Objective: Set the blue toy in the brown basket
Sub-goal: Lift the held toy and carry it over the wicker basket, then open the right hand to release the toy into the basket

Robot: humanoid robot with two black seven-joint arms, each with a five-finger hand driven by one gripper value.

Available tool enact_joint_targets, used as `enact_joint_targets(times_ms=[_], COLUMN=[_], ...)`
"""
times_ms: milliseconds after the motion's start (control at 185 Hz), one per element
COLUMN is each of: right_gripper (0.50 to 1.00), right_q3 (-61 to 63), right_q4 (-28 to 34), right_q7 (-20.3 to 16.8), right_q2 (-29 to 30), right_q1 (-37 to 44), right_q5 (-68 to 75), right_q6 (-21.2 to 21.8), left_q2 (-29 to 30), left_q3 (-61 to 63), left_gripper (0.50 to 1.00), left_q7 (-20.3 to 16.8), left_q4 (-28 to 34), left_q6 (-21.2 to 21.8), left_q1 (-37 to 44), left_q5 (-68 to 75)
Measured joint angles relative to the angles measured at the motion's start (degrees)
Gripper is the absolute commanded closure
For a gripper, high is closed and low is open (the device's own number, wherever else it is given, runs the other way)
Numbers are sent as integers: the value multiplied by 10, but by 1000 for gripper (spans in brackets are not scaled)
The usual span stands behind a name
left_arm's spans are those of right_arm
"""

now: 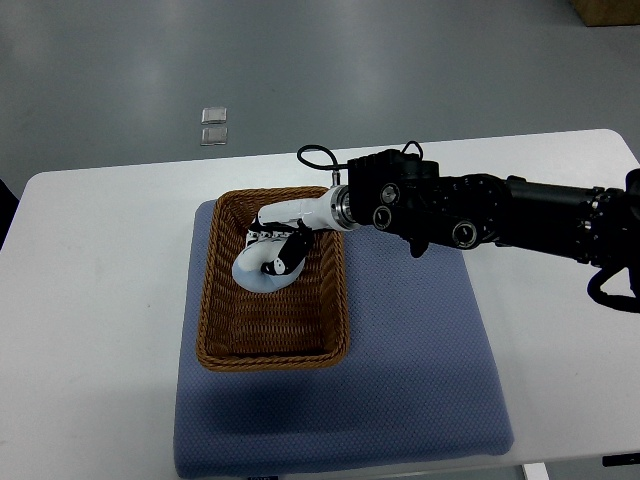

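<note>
One table (100,300), white, with one blue mat (420,380) spread on it. One brown basket (215,300) on the mat, one pale blue toy (262,278) inside it, and one robot arm (500,212) from the right with one hand (282,240) over the basket. Two small clear squares (214,125) on the grey floor (300,60) beyond the table, and one brown box corner (608,10) at the top right edge.

White table (100,300), grey floor (300,70)
</note>
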Motion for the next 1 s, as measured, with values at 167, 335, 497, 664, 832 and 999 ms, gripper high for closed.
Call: enact_joint_targets(times_ms=[167,335,497,664,832,999], right_gripper=[797,695,642,636,607,605], right_q3=[0,0,1,8,11,39], right_q4=[-13,-21,-22,-21,-18,-16], right_q7=[0,0,0,0,1,1], right_q2=[1,1,1,1,1,-13], right_q1=[-13,-19,-20,-13,9,25], right_q5=[0,0,0,5,12,13], right_q6=[-5,-5,-5,0,2,12], left_q2=[0,0,0,0,0,0], left_q3=[0,0,0,0,0,0], left_gripper=[500,500,500,500,500,500], left_q7=[0,0,0,0,0,0], left_q4=[0,0,0,0,1,1], left_q6=[0,0,0,0,0,0], left_q1=[0,0,0,0,0,0], left_q5=[0,0,0,0,0,0])
